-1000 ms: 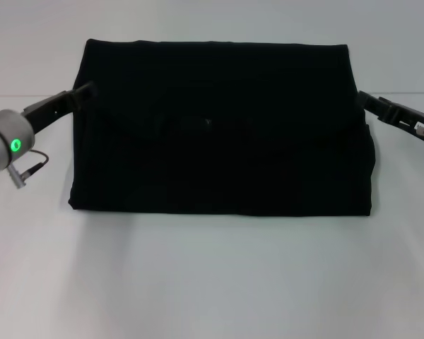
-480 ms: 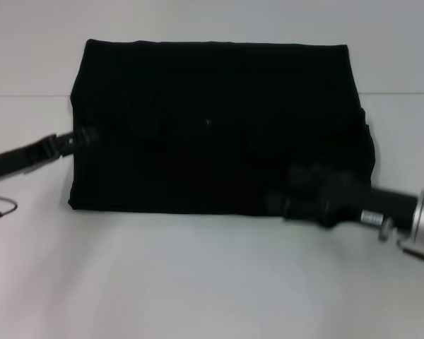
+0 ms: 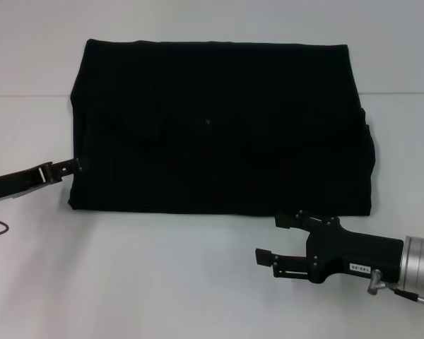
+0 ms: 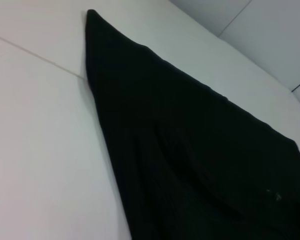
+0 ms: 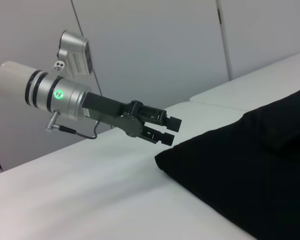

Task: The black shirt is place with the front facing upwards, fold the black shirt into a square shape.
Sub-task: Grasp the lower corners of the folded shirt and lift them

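Plain black shirt (image 3: 219,127) on white table (image 3: 127,282); black left gripper (image 3: 76,165)

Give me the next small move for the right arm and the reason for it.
Probably keep the right gripper still and open, off the black shirt, while the left gripper works. It hangs open off the cloth, while the left gripper is at the left edge; the shirt is still a wide rectangle, not square.
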Controlling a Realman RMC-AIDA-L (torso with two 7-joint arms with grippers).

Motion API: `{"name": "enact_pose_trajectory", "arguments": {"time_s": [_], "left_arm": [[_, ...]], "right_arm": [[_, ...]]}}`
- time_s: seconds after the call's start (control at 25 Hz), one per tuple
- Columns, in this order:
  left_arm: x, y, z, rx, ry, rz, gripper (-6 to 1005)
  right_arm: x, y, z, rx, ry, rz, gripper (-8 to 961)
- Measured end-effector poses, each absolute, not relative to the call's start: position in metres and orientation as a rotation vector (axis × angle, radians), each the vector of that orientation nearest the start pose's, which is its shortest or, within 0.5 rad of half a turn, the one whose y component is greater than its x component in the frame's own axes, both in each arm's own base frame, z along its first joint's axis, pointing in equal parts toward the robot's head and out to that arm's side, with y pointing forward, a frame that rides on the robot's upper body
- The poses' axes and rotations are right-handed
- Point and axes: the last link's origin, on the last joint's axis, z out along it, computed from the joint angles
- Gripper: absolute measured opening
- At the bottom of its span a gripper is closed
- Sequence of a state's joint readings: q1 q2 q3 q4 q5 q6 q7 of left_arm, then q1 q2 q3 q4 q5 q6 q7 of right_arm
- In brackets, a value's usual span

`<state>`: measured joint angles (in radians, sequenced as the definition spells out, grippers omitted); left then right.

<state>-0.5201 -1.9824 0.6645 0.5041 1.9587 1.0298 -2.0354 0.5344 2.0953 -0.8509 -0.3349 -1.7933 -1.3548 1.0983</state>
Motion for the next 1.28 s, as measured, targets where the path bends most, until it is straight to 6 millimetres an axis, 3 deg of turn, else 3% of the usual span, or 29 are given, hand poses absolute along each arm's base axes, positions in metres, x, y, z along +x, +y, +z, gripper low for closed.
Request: {"name": "enact_pose_trajectory", "arguments": {"time_s": [0.88,1.28], "left_arm": [[-0.34,0.372,0.016,-1.939,-1.573,-0.595,778],[-0.339,0.369,0.007,-1.975,-1.559,-0.537,553]], "right_arm": [[0.271,0.311,-0.066,-2.681,0.642,0.748,915],[0.272,0.311,-0.066,-2.673,0.653,0.753,915]]}}
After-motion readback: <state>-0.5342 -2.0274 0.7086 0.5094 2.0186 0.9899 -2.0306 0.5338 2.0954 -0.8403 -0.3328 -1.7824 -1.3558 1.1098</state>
